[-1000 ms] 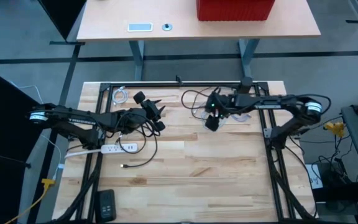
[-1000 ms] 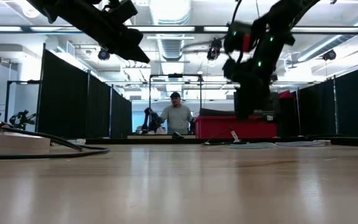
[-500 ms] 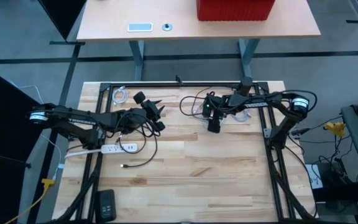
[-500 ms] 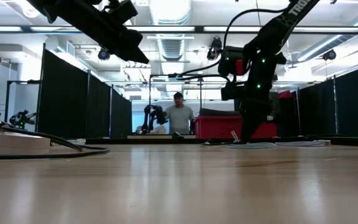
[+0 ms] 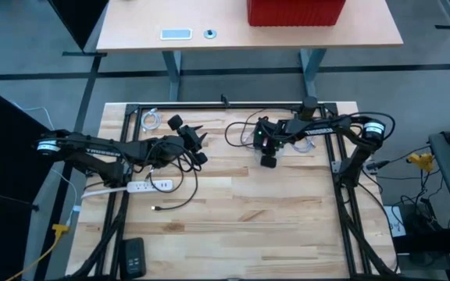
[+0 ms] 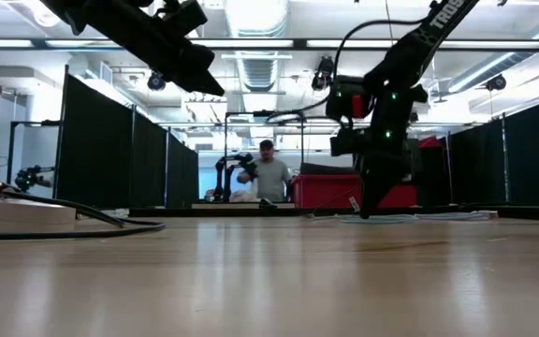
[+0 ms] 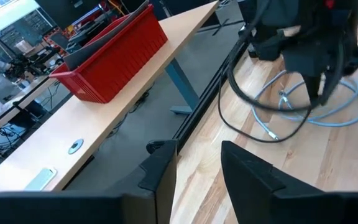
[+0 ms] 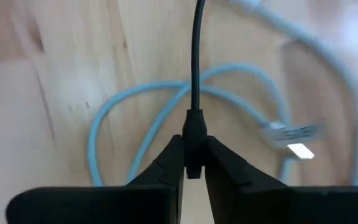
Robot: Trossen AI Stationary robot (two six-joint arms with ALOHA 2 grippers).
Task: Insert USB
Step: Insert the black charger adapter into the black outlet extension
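Two fingers of the right gripper [image 8: 192, 163] pinch the black cable [image 8: 196, 68] at its stiff plug over the table's far right; light, floppy cord; left gripper [image 7: 197, 171] narrowly open, empty.

Setting: you are working in a robotics lab or test hall, not a home or shop.
Work table [image 5: 233, 226]: pale wood planks in a black metal frame, standing on a grey floor; take it as your landmark.
Beyond the table: a tan desk [image 5: 131, 35] on grey metal legs, carrying a red plastic bin [image 5: 295, 11].
Partitions: tall black curtain panels [image 6: 124, 154] line both sides of the hall behind the table.
Ceiling: exposed ducting and strip lights [image 6: 260, 19] run above it.
Occupant: a person [image 6: 268, 174] stands at a further bench, well behind the table.
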